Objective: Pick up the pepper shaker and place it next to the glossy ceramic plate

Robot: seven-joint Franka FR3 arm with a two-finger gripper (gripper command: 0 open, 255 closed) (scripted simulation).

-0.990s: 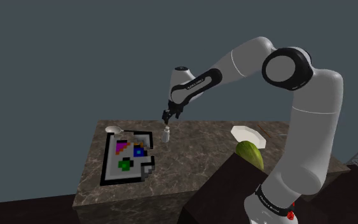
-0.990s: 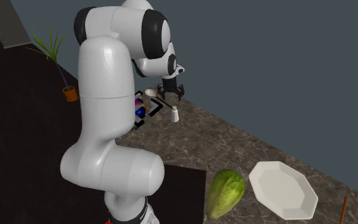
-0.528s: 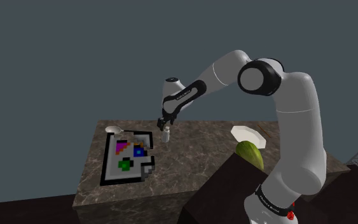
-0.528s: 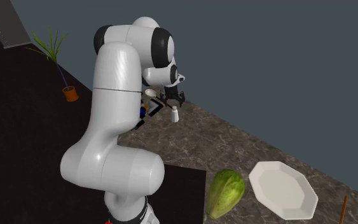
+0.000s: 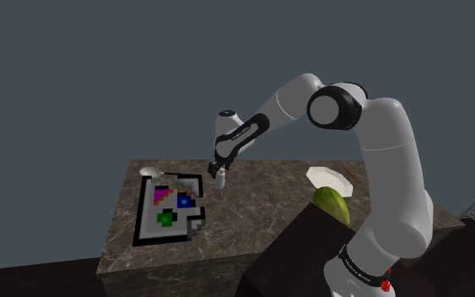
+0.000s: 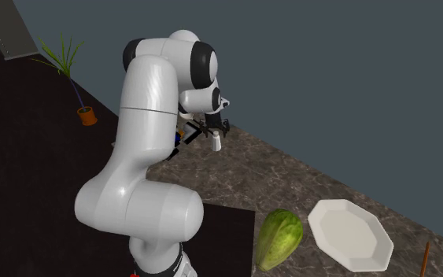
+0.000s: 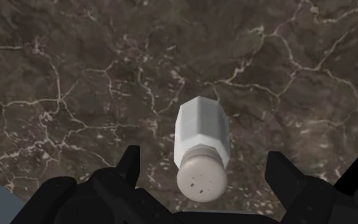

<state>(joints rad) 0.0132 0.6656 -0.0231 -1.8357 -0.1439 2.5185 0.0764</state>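
We note the white faceted pepper shaker with a perforated cap, upright on the dark veined marble counter, untouched between the wide-spread fingers of the black claw, beside a black-rimmed colourful tray, well apart from the white octagonal plate

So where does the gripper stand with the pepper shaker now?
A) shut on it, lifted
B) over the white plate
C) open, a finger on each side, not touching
C: in the wrist view the gripper has its fingers apart, the pepper shaker between them untouched on the counter.
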